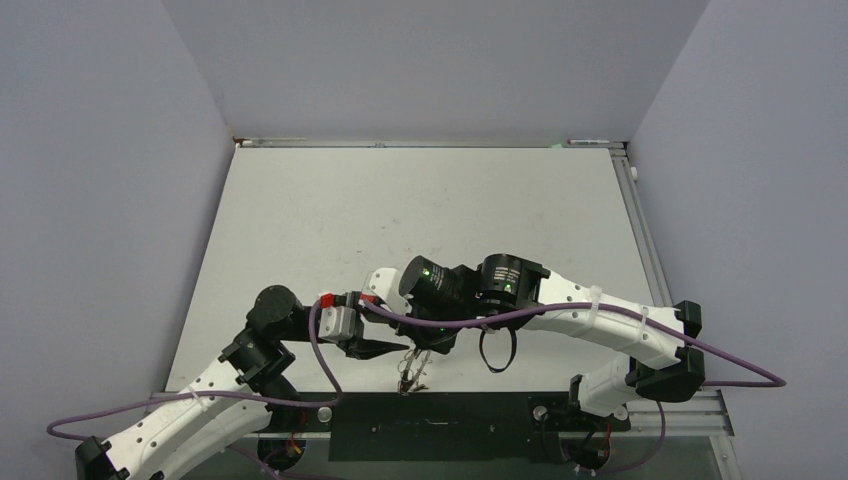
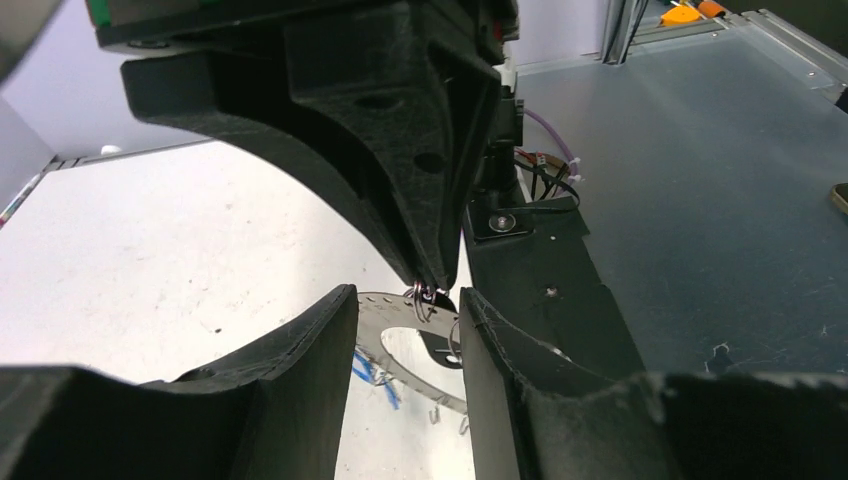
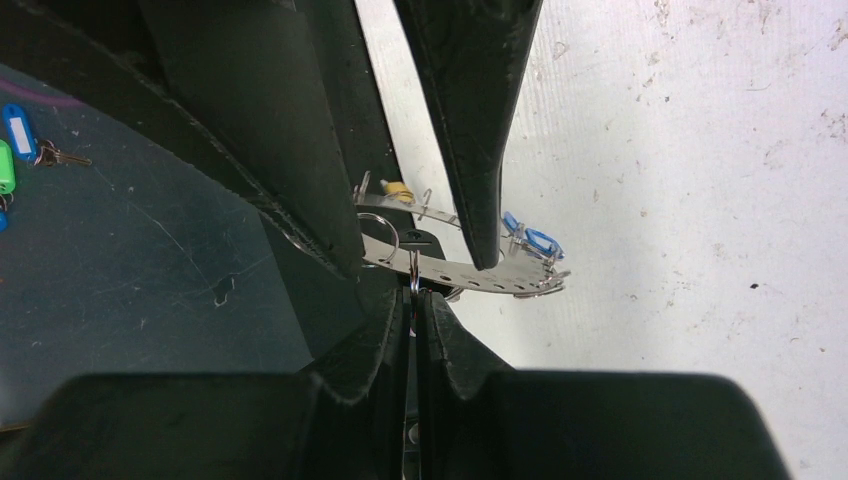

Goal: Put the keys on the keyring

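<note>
The left gripper [image 2: 405,312] and right gripper [image 3: 412,297] crowd the table's [image 1: 420,200] near edge at its middle, with the keyring [image 3: 470,272] between them. Open room lies toward the far edge.

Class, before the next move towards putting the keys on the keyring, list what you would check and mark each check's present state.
1. Right gripper shut on a wire loop of the keyring: ok.
2. Left gripper has a finger on either side of the keyring: ok.
3. Left gripper clamps it firmly: cannot tell.
4. A key held ready in a gripper: not ok; a blue-tagged key lies apart on the dark surface.
</note>
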